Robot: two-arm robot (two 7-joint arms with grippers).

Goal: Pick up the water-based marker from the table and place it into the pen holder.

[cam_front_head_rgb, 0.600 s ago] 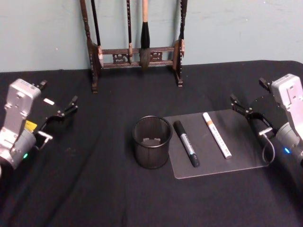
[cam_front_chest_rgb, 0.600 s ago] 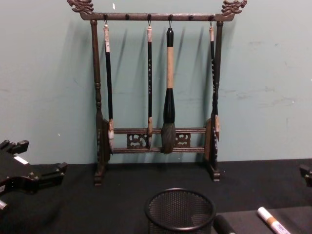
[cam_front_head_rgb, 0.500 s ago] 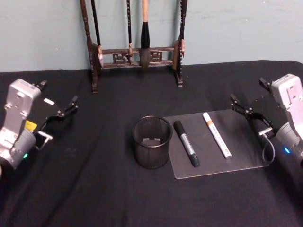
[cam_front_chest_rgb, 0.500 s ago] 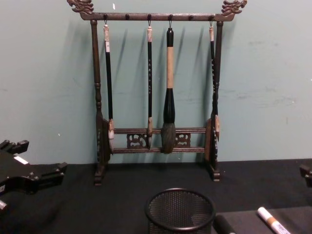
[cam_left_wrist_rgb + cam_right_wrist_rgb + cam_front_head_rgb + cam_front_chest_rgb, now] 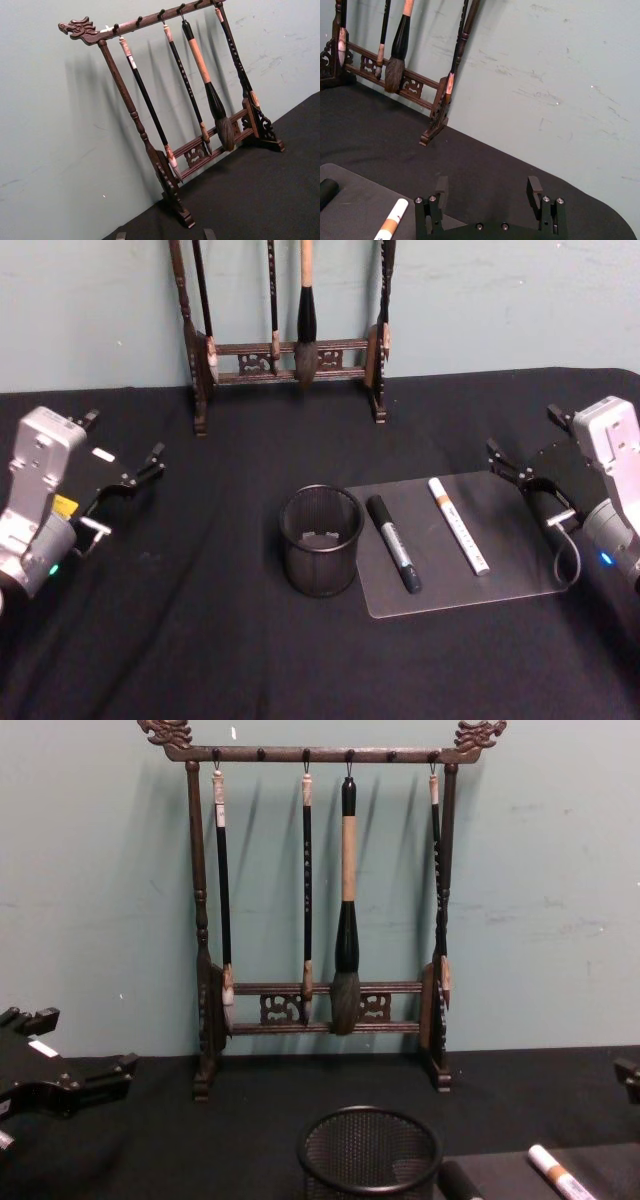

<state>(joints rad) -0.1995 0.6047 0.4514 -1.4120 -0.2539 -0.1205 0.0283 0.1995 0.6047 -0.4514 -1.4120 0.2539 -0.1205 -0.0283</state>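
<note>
Right fingers (image 5: 535,185) apart, near white marker (image 5: 392,218).

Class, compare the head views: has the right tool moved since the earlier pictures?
No. The right tool hangs open just off the far right corner of the grey mat, exactly where it was in both earlier head views.

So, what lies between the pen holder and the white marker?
In the head view, a black marker lies between the pen holder and the white marker, flat on the grey mat that both markers share.
</note>
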